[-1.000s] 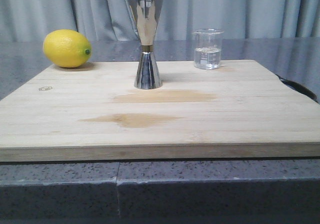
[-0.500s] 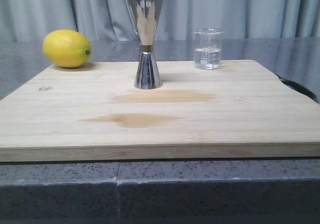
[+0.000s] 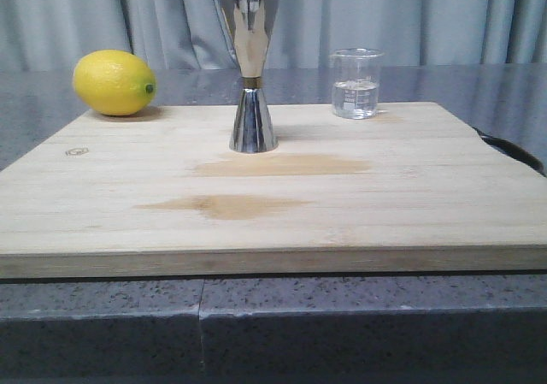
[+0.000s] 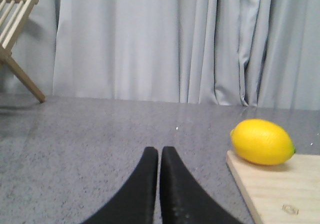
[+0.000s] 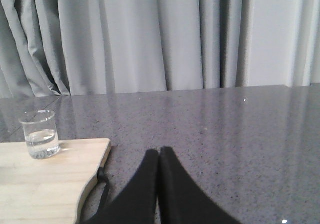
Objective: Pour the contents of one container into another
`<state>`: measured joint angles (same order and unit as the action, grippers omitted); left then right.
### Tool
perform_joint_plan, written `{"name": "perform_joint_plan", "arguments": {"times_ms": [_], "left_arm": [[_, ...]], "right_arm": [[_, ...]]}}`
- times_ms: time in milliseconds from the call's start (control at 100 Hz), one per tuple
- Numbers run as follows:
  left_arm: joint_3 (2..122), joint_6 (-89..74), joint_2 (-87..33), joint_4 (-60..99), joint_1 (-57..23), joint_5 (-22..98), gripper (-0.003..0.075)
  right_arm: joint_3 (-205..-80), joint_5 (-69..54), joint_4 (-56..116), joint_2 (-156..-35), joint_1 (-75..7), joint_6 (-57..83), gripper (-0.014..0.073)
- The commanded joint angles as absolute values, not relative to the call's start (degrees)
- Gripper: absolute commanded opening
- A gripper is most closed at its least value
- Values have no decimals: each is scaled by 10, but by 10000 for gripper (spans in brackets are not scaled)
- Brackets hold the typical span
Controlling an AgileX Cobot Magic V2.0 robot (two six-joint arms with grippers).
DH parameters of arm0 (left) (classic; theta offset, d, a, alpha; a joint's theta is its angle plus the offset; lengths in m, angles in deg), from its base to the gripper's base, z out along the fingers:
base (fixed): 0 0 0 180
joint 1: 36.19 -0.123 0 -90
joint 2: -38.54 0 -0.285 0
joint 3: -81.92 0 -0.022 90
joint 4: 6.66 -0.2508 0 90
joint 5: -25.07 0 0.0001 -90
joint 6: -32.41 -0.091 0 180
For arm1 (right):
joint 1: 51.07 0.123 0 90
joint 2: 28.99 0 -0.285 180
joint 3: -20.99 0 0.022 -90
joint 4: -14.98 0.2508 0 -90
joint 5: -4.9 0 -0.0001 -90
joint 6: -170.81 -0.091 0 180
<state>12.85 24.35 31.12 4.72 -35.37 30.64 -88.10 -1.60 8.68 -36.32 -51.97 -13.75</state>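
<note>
Pale bamboo cutting board fills most of your grey speckled table, and everything for the pour stands along its far edge. The glass beaker sits upright at the far right of the board, holding clear liquid to somewhat under half its height; in the right wrist view it stands near the board's corner, ahead of and to one side of that arm. The steel jigger stands upright near the middle, wide cup up, well apart from the beaker, which leaves you room to bring a tool in from the right without knocking it. A lemon rests at the far left corner, clear of both vessels and likely just clutter. Your left tool has its fingers pressed together, holding nothing, well above bare table just beside the board's left edge. Your right tool is likewise closed and empty, off the board's right edge near the dark handle loop. Nothing is grasped yet; judge the right arm the natural one for the beaker, and it must open before reaching.
</note>
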Motion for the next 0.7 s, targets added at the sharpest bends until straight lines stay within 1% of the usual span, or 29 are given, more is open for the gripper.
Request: {"name": "perform_joint_plan", "arguments": {"times_ms": [0, 210, 330, 470, 690], "left_arm": [[193, 247, 295, 54, -351, 303, -19], [296, 240, 201, 50, -351, 360, -19], [335, 237, 155, 43, -351, 359, -19], [341, 237, 132, 43, -351, 326, -19], [341, 237, 130, 43, -351, 330, -19]], "right_arm": [[-946, -30, 70, -377, -523, -133, -71], [-1037, -58, 50, -454, -523, -132, -71], [-1073, -78, 48, -497, -523, -132, -71], [-1075, -66, 59, -517, -523, -132, -71], [-1075, -34, 71, -517, -523, -132, -71]]}}
